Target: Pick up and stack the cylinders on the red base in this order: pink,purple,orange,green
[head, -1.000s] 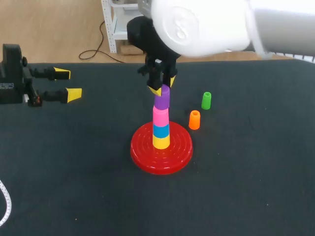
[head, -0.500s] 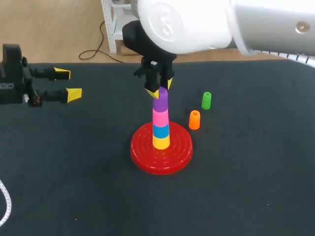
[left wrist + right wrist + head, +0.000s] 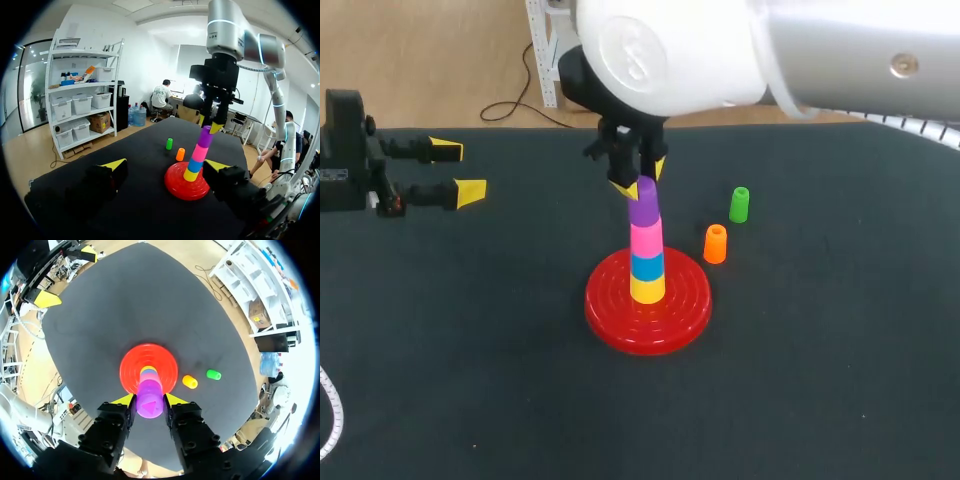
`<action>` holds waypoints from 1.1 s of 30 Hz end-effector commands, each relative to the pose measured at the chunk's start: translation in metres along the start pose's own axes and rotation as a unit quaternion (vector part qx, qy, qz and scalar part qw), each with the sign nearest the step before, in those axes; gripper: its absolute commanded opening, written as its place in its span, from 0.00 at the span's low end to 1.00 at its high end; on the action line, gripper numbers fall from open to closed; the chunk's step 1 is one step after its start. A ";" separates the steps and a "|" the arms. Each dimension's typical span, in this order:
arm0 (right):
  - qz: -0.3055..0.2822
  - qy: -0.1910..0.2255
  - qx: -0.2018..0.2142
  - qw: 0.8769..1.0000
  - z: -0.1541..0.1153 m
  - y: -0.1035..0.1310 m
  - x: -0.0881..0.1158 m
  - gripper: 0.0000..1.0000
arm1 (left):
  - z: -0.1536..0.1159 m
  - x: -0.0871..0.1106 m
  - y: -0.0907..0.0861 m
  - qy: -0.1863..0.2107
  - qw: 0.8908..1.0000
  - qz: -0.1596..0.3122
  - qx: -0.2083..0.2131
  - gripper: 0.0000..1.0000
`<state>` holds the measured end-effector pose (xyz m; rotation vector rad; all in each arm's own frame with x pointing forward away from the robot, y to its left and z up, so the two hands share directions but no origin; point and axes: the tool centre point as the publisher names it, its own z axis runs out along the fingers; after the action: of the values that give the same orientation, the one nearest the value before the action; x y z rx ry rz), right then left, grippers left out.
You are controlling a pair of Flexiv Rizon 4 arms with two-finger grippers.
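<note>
The red base (image 3: 610,312) holds a stack of yellow, blue and pink (image 3: 645,240) cylinders. On top sits the purple cylinder (image 3: 643,205), leaning slightly left, with my right gripper (image 3: 639,177) shut on its upper end from above. In the right wrist view the purple cylinder (image 3: 149,409) fills the gap between the yellow tips of the right gripper (image 3: 149,400). The orange cylinder (image 3: 715,244) and green cylinder (image 3: 739,204) stand upright on the table, right of the base. My left gripper (image 3: 457,171) stands open at the far left, holding nothing.
The dark table top (image 3: 820,380) stretches around the base. In the left wrist view the stack (image 3: 197,155) and my right arm stand ahead of the open left gripper (image 3: 165,167).
My right arm has shifted a little to the left, and the purple cylinder's top has tipped leftward with it. The left arm has kept still.
</note>
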<state>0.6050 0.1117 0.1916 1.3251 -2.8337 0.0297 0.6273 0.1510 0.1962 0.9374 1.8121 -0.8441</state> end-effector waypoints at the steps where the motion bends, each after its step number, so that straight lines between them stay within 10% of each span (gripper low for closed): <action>1: 0.002 -0.003 0.000 1.000 0.001 -0.001 0.001 0.00 | 0.001 0.002 0.000 -0.004 1.000 0.002 -0.001 1.00; 29: 0.004 0.023 0.011 1.000 0.016 -0.001 0.004 0.00 | 0.001 0.002 0.000 -0.004 1.000 0.002 -0.001 1.00; 31: 0.004 0.016 0.014 1.000 0.008 -0.002 0.005 0.42 | 0.001 0.002 0.000 -0.004 1.000 0.002 -0.001 1.00; 32: 0.005 0.011 0.015 1.000 0.003 -0.003 0.005 1.00 | 0.001 0.002 0.000 -0.004 1.000 0.002 -0.001 1.00; 33: 0.008 0.007 0.013 1.000 -0.001 -0.005 0.005 1.00 | 0.001 0.002 0.000 -0.004 1.000 0.002 -0.001 1.00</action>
<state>0.6091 0.1105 0.1852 1.3021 -2.8240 0.0898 0.6273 0.1510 0.1962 0.9374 1.8121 -0.8441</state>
